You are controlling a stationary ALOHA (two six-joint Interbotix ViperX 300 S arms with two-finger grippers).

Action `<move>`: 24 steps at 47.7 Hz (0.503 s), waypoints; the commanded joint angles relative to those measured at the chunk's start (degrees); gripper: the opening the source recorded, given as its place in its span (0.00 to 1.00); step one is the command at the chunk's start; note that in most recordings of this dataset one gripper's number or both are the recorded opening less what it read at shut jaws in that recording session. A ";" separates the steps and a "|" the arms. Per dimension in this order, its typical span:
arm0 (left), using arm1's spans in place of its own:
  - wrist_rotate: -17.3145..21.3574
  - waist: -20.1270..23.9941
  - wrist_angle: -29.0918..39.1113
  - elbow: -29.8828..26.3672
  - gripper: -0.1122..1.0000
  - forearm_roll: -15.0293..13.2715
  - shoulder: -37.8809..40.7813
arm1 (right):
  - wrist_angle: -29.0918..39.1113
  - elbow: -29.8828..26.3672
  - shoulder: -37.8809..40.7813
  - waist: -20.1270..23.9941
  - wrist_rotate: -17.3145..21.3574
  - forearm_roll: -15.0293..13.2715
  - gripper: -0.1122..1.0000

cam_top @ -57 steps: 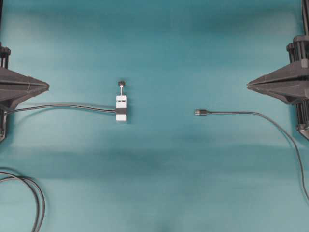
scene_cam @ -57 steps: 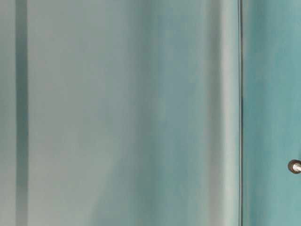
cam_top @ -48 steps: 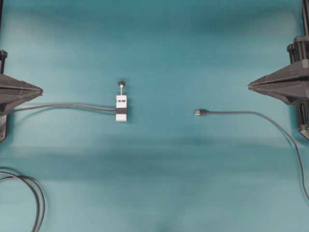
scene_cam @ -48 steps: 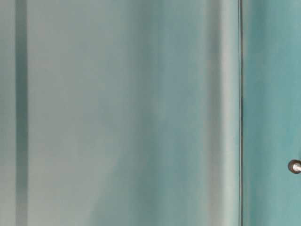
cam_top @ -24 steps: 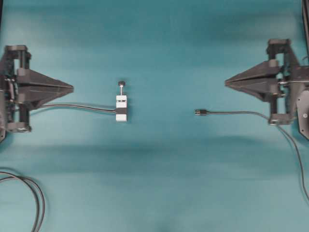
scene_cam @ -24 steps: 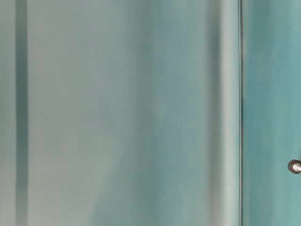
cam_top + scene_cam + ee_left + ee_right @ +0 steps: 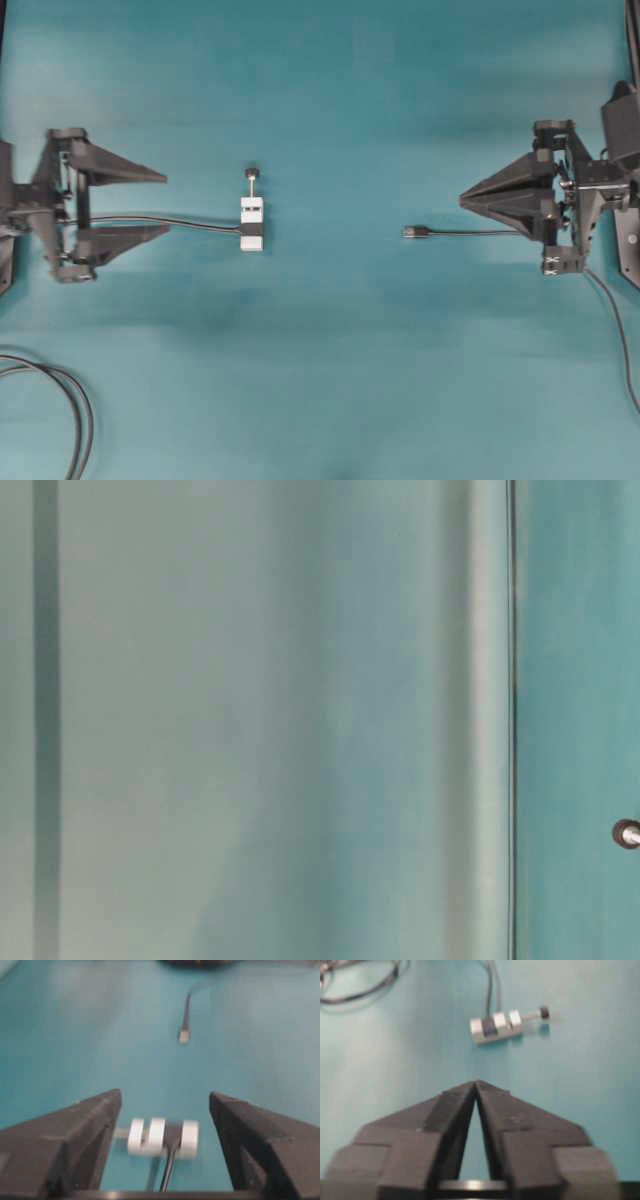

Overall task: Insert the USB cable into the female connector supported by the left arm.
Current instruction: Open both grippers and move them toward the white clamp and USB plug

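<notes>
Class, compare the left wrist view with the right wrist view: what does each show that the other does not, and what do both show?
Only the left wrist view shows the USB cable and its plug, beyond the wide-open left gripper. Only the right wrist view shows the connector's dark knob, a cable loop, and the right gripper, tips together. Both show the female connector lying on the teal table.

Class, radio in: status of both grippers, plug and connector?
Left gripper open, empty. Right gripper tips together, empty. USB cable and female connector on table, apart. Nothing between.
</notes>
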 commanded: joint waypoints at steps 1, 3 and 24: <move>2.11 0.18 -1.14 -2.64 0.81 -0.09 5.10 | -0.70 -1.14 3.08 -0.18 -0.18 -0.18 0.36; 2.64 0.18 -1.32 -3.78 0.81 0.00 7.73 | -0.70 -1.49 4.92 -0.18 -0.18 -0.18 0.44; 0.26 0.35 -14.94 -5.80 0.81 -0.26 23.99 | -11.87 -3.25 23.20 -0.53 -0.18 -0.18 0.67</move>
